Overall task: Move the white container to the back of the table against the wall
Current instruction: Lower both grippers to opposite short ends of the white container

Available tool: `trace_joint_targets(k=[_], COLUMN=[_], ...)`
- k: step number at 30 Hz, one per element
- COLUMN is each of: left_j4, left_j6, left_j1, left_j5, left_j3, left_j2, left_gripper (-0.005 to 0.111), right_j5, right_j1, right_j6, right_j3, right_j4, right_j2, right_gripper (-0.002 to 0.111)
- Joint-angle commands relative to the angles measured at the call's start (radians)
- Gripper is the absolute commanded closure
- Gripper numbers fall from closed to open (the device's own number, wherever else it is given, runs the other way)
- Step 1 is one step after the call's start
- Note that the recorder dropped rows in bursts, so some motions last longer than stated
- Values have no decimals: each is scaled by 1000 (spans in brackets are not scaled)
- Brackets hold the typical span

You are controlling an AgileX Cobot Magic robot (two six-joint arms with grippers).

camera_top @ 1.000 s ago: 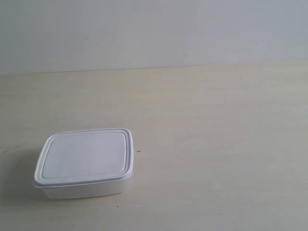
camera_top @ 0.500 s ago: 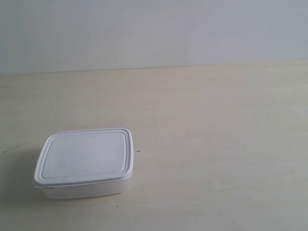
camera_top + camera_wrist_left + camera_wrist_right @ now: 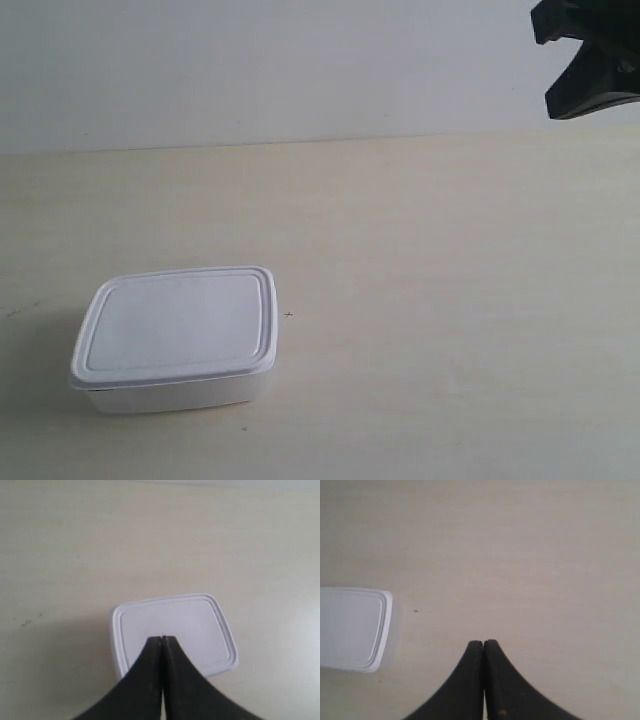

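Both my claws pinched closed, holding nothing.
The white container (image 3: 175,335) sits lidded on the table (image 3: 450,300), well apart from the wall (image 3: 250,70); my left claw (image 3: 161,639) hangs off to its side, my right claw (image 3: 483,642) over bare tabletop beside it.

Smooth matt white plastic container (image 3: 175,338), pale wood-grain table (image 3: 450,300), matt wall (image 3: 250,70)

The container (image 3: 175,335) lies on the table (image 3: 450,300) — well before the wall (image 3: 250,70)

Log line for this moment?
white container: on table, apart from wall, untouched | left jaws: shut | right jaws: shut
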Motion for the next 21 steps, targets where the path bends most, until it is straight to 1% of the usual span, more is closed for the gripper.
trace_joint_targets(k=[1, 3, 7, 11, 15, 19, 21], left_j4=[-160, -213, -228, -257, -276, -280, -280], left_j6=[91, 106, 106, 106, 106, 100, 96], left_j1=[-5, -5, -5, -5, -5, -5, -5], left_j5=[41, 59, 105, 106, 106, 86, 63], left_j3=[-5, 11, 102, 168, 238, 304, 333], left_j2=[14, 24, 28, 28, 28, 28, 30], left_gripper=[107, 107, 107, 107, 107, 107, 107], right_j5=[20, 18, -24, -39, -102, -113, -120], right_j1=[98, 178, 338, 416, 481, 518, 520], right_j6=[-13, 4, 68, 95, 95, 95, 95], right_j3=[-37, -37, -37, -37, -37, -37, -25], right_j4=[53, 67, 68, 69, 70, 70, 96], right_j2=[52, 91, 193, 249, 313, 383, 414], right_gripper=[108, 108, 108, 108, 108, 108, 108])
